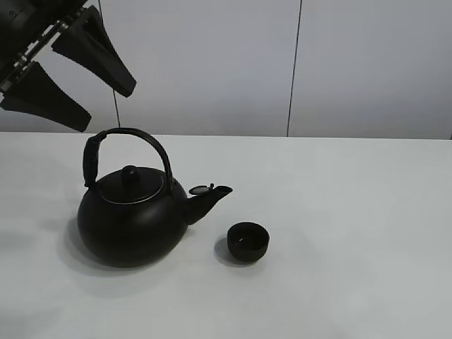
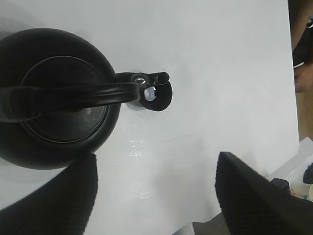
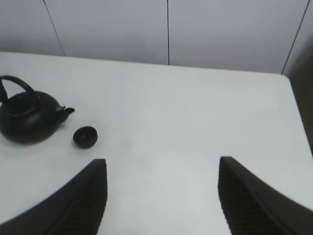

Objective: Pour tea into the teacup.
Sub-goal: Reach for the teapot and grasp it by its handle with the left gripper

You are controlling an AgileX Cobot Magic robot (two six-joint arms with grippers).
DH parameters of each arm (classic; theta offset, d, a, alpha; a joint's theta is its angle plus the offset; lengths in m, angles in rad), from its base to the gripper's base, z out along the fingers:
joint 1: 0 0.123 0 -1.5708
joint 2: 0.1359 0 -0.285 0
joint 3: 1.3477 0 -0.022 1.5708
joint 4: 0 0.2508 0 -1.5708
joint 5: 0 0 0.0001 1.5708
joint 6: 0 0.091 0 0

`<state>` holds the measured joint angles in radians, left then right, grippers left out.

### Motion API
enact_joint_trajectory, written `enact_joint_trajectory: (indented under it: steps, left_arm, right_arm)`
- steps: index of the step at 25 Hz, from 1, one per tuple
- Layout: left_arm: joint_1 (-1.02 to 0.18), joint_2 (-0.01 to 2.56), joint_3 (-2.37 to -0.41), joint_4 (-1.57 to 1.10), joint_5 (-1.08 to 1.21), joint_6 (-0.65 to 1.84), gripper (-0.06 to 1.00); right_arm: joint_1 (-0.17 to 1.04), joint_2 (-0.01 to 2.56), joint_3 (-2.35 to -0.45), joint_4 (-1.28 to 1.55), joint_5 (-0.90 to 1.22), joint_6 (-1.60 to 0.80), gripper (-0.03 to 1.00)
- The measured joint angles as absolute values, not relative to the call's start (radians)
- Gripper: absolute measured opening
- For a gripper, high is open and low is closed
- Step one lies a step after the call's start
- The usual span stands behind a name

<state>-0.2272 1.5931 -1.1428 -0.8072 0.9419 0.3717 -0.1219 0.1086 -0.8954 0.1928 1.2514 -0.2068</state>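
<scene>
**Left arm nearest the kettle; cup waits by the spout**

Left gripper (image 1: 104,106) spread wide, empty, high over the kettle (image 1: 131,226). Its handle (image 1: 134,134) arches in line with the spout. Teacup (image 1: 248,241) sits on the table (image 1: 353,212) just beside the spout tip, not touching. Right gripper (image 3: 161,164) also spread, well apart.

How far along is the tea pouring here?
Nothing looks done: the kettle stands upright on the table, spout beside the teacup. In hand: the left gripper hangs open above the kettle. Left: grasp its handle, tilt, pour. The right gripper is open, empty.
</scene>
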Motion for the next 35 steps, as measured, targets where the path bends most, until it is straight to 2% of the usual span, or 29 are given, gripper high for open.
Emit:
enact_joint_trajectory:
  steps: [5,14,24,35]
  left_arm:
    - [-0.227,1.593,-1.143,-0.807,0.942,0.372,0.50]
    - [-0.227,1.593,-1.143,-0.807,0.942,0.372,0.50]
    - [-0.227,1.593,-1.143,-0.807,0.942,0.372,0.50]
    - [-0.227,1.593,-1.143,-0.807,0.942,0.372,0.50]
  right_arm:
    - [-0.064,0.063,-0.695,0.173,1.173,-0.207,0.45]
    - [-0.042,0.063,-0.529,0.144,1.091,-0.164,0.45]
    - [-0.042,0.048,-0.470,0.025,1.081,-0.054,0.45]
    - [-0.042,0.048,-0.470,0.009,1.079,-0.037,0.45]
